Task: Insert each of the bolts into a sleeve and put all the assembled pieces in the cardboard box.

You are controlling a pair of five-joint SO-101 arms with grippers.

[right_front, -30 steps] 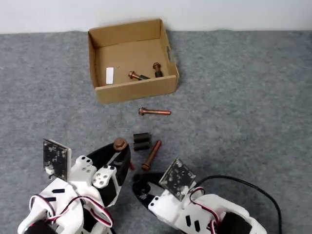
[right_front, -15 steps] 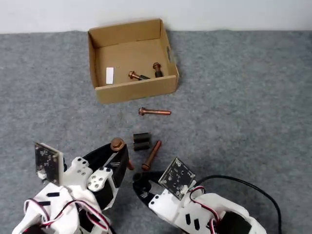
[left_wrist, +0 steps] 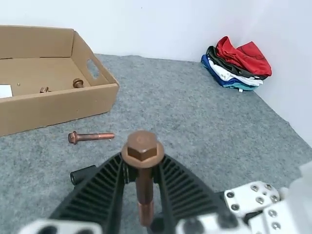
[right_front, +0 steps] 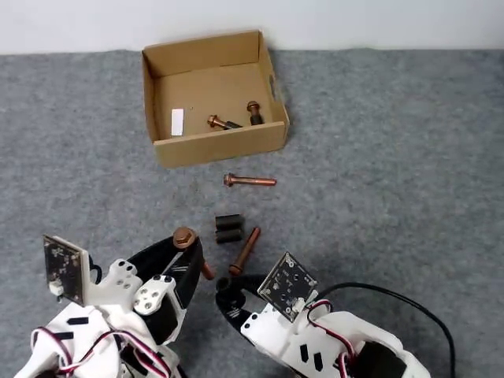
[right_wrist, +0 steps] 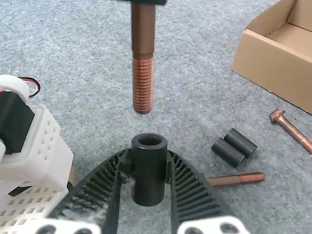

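My left gripper (right_front: 187, 253) (left_wrist: 141, 173) is shut on a copper bolt (right_front: 185, 239) (left_wrist: 142, 161), head up and thread down. The bolt's thread (right_wrist: 142, 83) hangs just above a black sleeve (right_wrist: 148, 168) (right_front: 224, 288), which my right gripper (right_wrist: 147, 170) (right_front: 226, 298) holds upright, shut on it. Two loose black sleeves (right_front: 227, 228) (right_wrist: 234, 146) lie side by side on the carpet. Beside them lies a bare bolt (right_front: 245, 250) (right_wrist: 236, 179). Another bare bolt (right_front: 250, 181) (left_wrist: 91, 137) rests near the cardboard box (right_front: 161, 150) (left_wrist: 58, 105), which holds two assembled pieces (right_front: 234, 118).
Grey carpet covers the table. A white label (right_front: 177, 121) lies in the box. A pile of folded clothes (left_wrist: 236, 63) sits by the wall, far from the work. Open carpet stretches to the right of the box.
My left arm has drawn back toward the near edge, carrying the bolt slightly left and lower in the high view. The right arm has barely shifted.
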